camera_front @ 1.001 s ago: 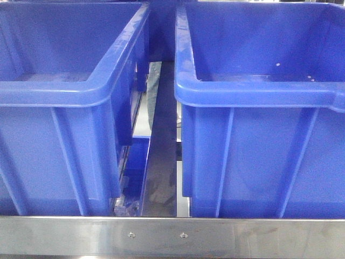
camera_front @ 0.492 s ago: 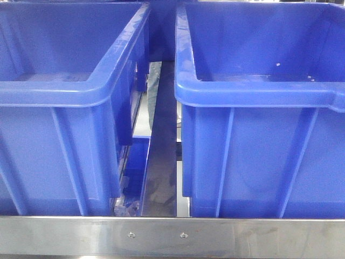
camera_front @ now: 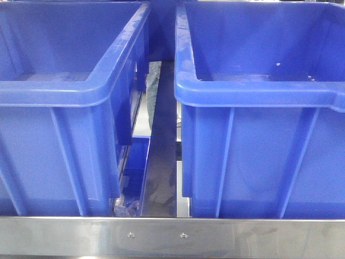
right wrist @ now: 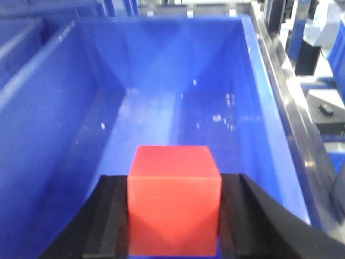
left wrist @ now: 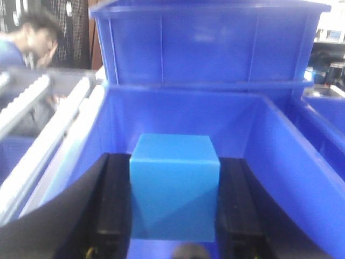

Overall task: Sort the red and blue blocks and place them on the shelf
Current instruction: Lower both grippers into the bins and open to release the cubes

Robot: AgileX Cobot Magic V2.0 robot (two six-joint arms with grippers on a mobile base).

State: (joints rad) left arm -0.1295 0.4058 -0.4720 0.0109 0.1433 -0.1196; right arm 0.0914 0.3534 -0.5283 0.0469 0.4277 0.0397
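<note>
Blue block (left wrist: 174, 186) sits clamped between my left jaws, hanging above the left bin (left wrist: 280, 145); red block (right wrist: 173, 199) is pinched in my right jaws over the right bin (right wrist: 48, 118). Both drops lie straight below.

- A brushed steel shelf (camera_front: 81, 236) is running across the front, its flat rail showing two small screws (camera_front: 156, 235).
- Two large blue bins, left (camera_front: 64, 156) and right (camera_front: 259, 156), are sitting side by side on it, slightly apart.

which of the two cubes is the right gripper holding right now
The red cube, clamped between the right gripper fingers above a blue bin. The blue cube sits in the left gripper.
</note>
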